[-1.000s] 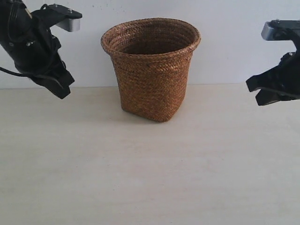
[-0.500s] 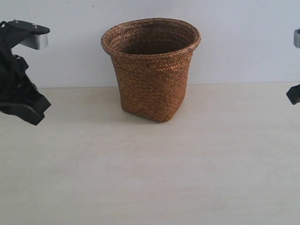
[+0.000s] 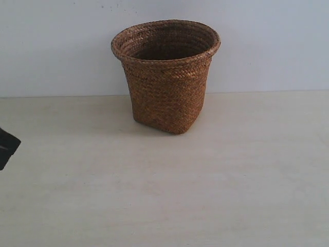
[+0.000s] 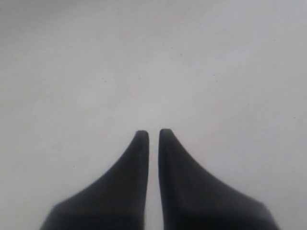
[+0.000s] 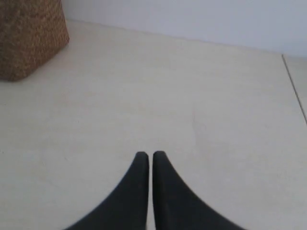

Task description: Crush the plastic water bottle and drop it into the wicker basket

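Note:
The brown wicker basket [image 3: 165, 74] stands upright at the back middle of the pale table; its lower side also shows as the basket [image 5: 29, 38] in the right wrist view. The plastic water bottle is out of view in every frame. Only a dark tip of my left gripper [image 3: 6, 147] shows at the left edge of the exterior view. In its wrist view the left gripper [image 4: 153, 132] is shut over bare table, nothing between its fingers. My right gripper [image 5: 150, 155] is shut too, holding nothing, and is outside the exterior view.
A white wall [image 3: 267, 41] rises behind the table. A thin seam or table edge [image 5: 293, 86] runs along one side in the right wrist view. The tabletop [image 3: 205, 185] is pale and plain.
Both arms have pulled away outward: the left from beside the basket to the left edge, the right out of the exterior view altogether.

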Robot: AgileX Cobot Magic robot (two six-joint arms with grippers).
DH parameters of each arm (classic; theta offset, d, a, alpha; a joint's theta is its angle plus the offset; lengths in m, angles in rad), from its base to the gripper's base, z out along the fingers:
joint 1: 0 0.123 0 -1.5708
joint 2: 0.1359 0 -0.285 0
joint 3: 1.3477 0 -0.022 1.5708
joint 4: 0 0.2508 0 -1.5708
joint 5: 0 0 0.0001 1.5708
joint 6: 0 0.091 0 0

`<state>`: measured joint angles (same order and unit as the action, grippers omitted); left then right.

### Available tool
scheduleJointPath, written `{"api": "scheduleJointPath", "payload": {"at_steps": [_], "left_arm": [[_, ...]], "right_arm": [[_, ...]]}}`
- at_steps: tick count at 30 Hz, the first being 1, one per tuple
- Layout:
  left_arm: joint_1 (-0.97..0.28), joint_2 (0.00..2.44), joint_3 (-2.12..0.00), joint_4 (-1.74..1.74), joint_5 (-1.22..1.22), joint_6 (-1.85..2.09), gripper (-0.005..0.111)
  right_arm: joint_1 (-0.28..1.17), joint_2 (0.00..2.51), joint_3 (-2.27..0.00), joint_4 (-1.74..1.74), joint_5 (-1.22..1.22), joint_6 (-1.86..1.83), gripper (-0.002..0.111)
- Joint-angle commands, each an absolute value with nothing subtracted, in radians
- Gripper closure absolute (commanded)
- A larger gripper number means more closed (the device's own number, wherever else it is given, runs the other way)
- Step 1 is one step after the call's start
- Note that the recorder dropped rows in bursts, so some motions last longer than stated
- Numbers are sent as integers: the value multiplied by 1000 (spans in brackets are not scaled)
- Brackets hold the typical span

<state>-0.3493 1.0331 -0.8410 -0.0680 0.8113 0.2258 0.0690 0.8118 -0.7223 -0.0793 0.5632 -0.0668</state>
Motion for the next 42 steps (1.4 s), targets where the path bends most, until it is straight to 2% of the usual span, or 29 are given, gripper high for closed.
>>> {"api": "scheduleJointPath", "payload": {"at_steps": [1, 12, 27, 36, 42], "left_arm": [[-347, 888, -732, -70, 674, 213, 102], [-347, 522, -482, -108, 478, 213, 102], [-347, 61, -289, -221, 331, 213, 102], [-347, 0, -250, -289, 360, 163, 102], [-347, 0, -163, -333, 228, 198, 102]], "right_arm": [[69, 681, -633, -88, 445, -61, 108], [69, 393, -446, -88, 270, -6, 108], [69, 116, -361, -58, 187, 0, 108], [69, 0, -291, 19, 127, 0, 108], [69, 0, -218, 116, 89, 0, 108]]}}
